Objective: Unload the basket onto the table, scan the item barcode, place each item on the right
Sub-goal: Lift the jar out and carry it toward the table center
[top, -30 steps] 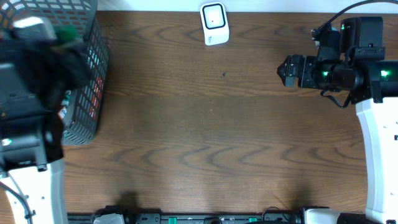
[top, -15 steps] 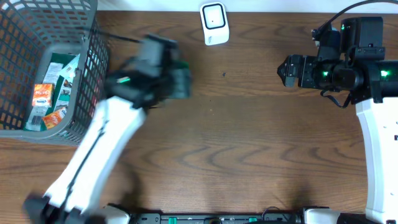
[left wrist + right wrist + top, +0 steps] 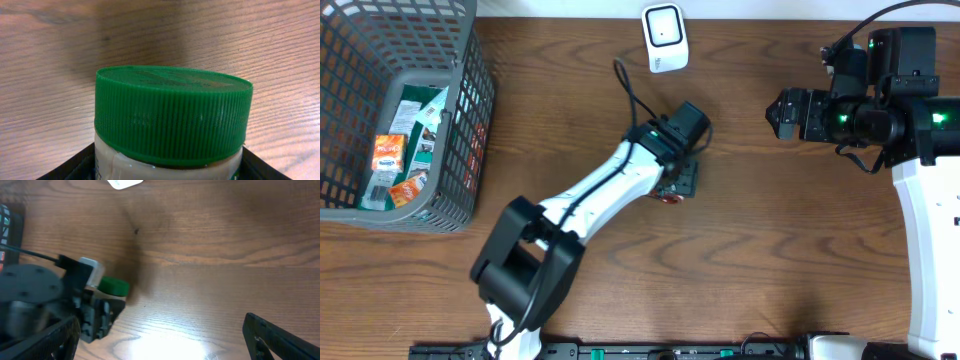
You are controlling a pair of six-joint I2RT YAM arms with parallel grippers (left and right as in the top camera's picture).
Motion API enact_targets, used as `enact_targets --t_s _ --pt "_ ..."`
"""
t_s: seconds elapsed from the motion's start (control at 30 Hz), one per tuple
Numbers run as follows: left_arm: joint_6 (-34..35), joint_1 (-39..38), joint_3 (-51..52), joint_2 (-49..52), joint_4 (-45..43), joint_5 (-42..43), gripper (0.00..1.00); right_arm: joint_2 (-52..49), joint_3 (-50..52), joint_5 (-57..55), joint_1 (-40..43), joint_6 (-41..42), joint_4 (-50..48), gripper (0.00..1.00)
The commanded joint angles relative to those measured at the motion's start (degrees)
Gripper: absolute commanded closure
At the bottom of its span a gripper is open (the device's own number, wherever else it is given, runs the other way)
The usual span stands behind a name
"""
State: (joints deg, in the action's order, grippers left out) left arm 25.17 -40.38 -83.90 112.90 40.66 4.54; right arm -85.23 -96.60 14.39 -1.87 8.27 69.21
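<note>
Left claw (image 3: 678, 182) pinched green-capped jar (image 3: 170, 117) near counter (image 3: 770, 260) centre. Scanner (image 3: 663, 38) stood at 12 o'clock from jar, well apart. Right claw (image 3: 780, 113) hung spread and empty at 2 o'clock. Barcode was not visible. Advised: carry jar toward scanner, rotate until label faced window, grip firm.

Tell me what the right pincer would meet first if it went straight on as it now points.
Probably the bare table. In its own camera the wood ahead of the right pincer looks free; the left arm with the green-capped jar sits off to one side. Its downward tilt is unclear.
</note>
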Motion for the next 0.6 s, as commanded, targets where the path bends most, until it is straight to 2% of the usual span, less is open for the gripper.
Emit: enact_targets --t_s 0.0,0.1,0.23,0.33,0.57 --pt "1.16 -0.33 -0.15 2.05 -0.7 -0.72 0.46 -0.28 -1.16 0.5 -0.04 -0.85 0.02 0.01" --pt "1.77 -0.31 -0.15 3.5 -0.74 -0.72 0.46 -0.28 -1.16 0.5 -0.04 -0.83 0.02 0.01" --pt "1.75 -0.37 -0.15 3.74 -0.74 -0.66 0.37 -0.28 -1.16 0.5 -0.04 -0.83 0.02 0.01" --pt "1.75 -0.37 -0.15 3.74 -0.79 -0.48 0.23 -0.28 -1.16 0.5 -0.04 -0.83 0.02 0.01" --pt "1.75 -0.37 -0.17 3.72 -1.03 -0.48 0.14 -0.28 -1.16 0.5 -0.04 -0.85 0.02 0.01"
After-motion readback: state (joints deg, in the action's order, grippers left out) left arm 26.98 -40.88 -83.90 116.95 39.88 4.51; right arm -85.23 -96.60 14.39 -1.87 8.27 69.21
